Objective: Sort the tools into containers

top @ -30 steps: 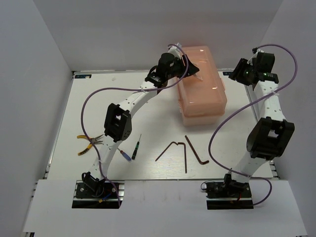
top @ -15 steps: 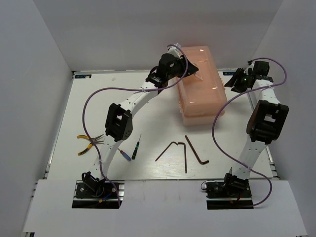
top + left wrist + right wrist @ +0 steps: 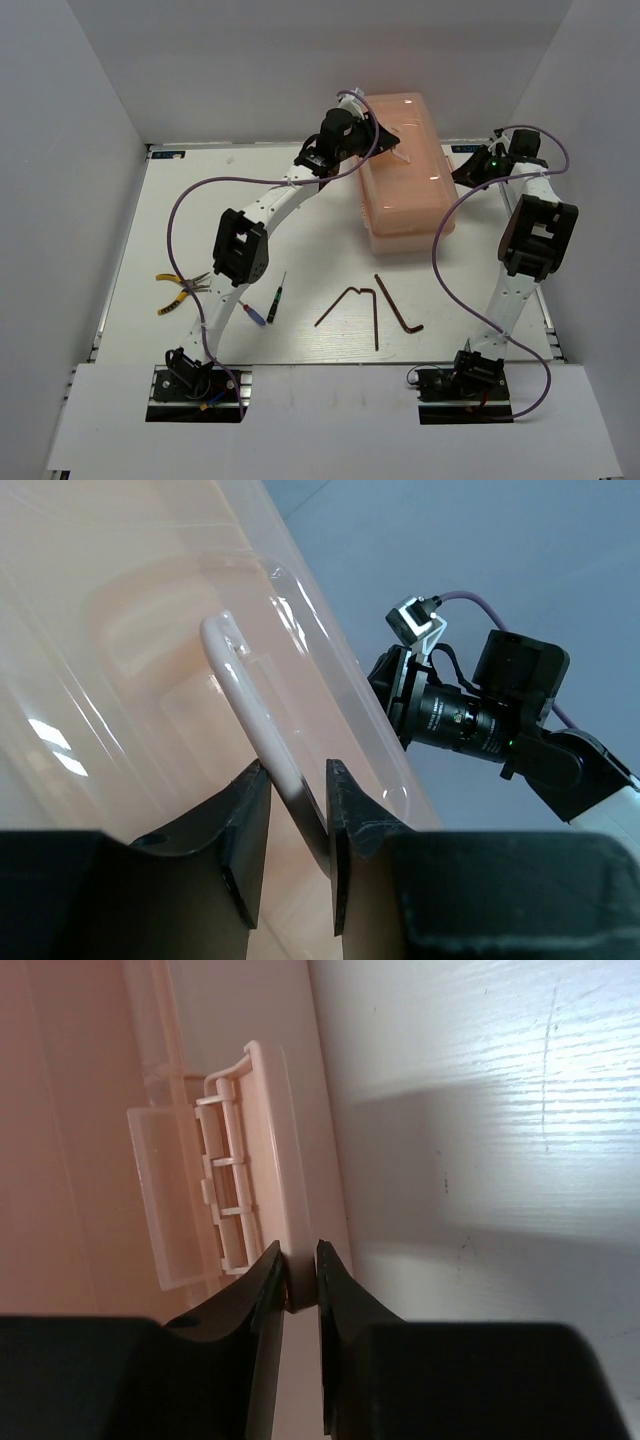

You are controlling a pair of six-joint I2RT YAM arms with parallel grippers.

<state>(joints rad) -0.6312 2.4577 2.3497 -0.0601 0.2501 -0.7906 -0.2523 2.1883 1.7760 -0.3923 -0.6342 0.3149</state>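
toolbox (image 3: 410, 170) lid down | left gripper (image 3: 296, 810) closing on lid handle (image 3: 245, 680) atop toolbox | right gripper (image 3: 298, 1280) pinching latch (image 3: 265, 1160) at toolbox's side | risk: thin latch edge slips free, whole toolbox lifts unopened

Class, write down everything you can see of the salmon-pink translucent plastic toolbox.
The salmon-pink translucent plastic toolbox is a rounded rectangular box, far larger than any tool. It stands closed on the white table, towards the far edge. A lower tier shows beneath the main body. Its curved lid handle sits between the fingers of the left gripper, and the right gripper pinches a ribbed side latch.
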